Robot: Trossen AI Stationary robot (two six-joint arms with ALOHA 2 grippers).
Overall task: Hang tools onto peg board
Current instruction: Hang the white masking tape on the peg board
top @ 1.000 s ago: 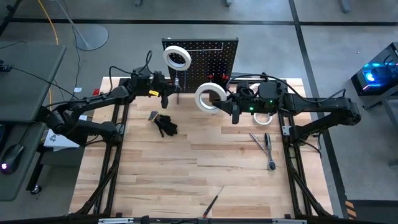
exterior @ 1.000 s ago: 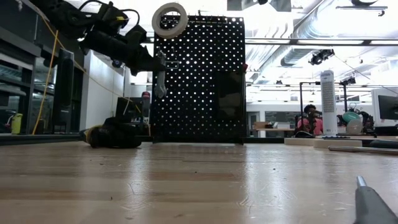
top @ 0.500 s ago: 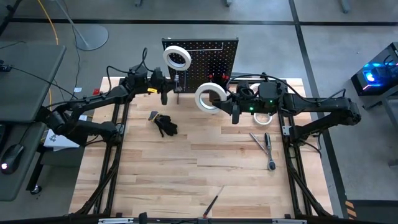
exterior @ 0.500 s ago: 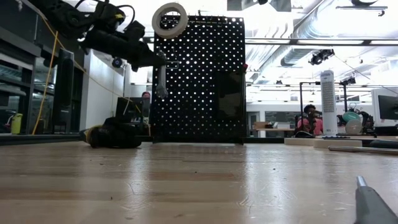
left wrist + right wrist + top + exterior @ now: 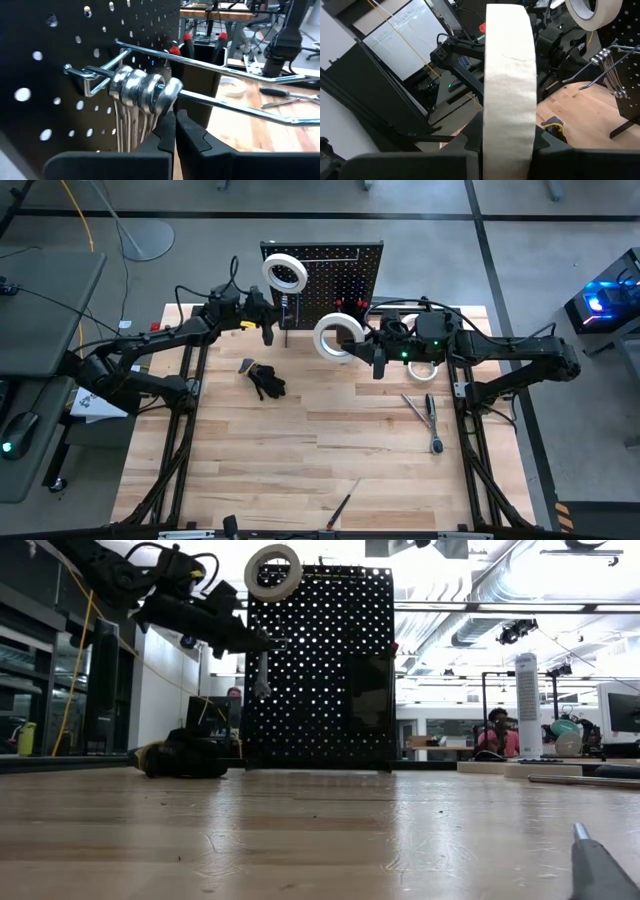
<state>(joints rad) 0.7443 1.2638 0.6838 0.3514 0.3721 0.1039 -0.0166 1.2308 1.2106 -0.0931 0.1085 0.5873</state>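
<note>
Shiny metal, matt board, pale wood

Wrenches and hooks gleam as polished steel; the peg board is matt black; tape looks papery; tabletop is light wood.

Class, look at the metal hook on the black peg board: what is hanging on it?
Several silver wrenches hang by their ring ends on the hook. Their lower ends are hidden behind the shut left gripper.

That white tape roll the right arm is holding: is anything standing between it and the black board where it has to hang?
Nothing visible blocks it. The right gripper holds the tape roll just in front of the peg board, with open air between. The left gripper works off to the side, by the wrenches on their hook.
</note>
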